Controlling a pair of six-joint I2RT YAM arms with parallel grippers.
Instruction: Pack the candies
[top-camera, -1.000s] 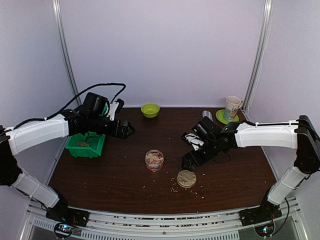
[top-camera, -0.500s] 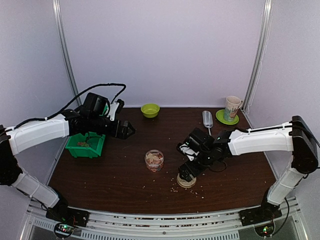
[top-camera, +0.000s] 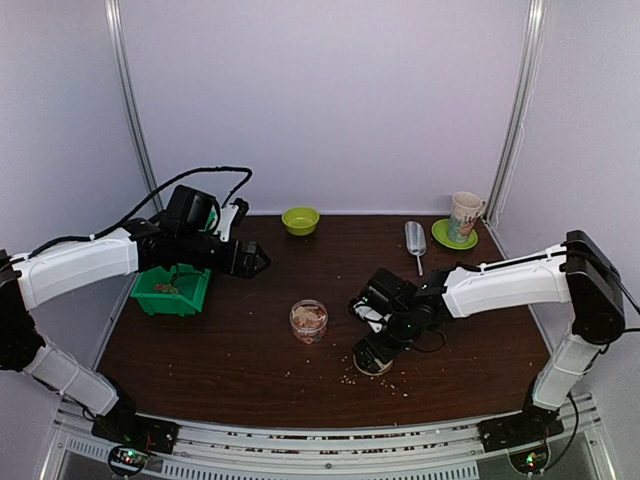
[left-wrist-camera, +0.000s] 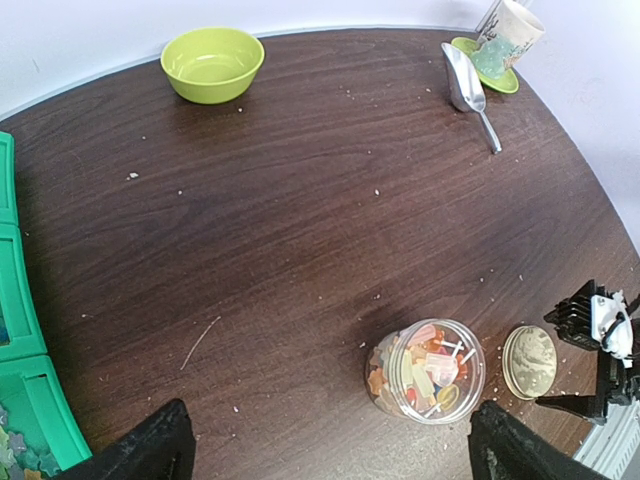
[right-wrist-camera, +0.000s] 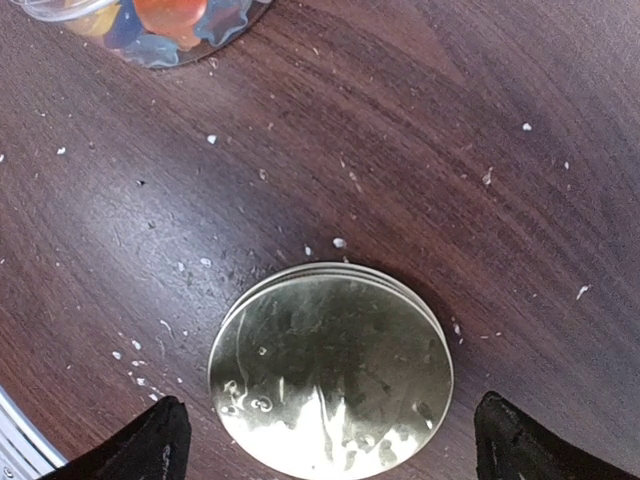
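Top external view, open jar (top-camera: 309, 322) holding candies (left-wrist-camera: 428, 368), left hand (left-wrist-camera: 330, 447) and right hand (right-wrist-camera: 330, 432) spread, empty

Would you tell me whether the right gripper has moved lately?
Yes; against the still jar, the right gripper came toward the table's near edge, above the lid.

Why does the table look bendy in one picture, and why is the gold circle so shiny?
Left wrist view: a wide lens bows the far edge of the table into a curve. Right wrist view: the gold lid mirrors the light in pale smears. Top view: softer, grainier, table edges straight.
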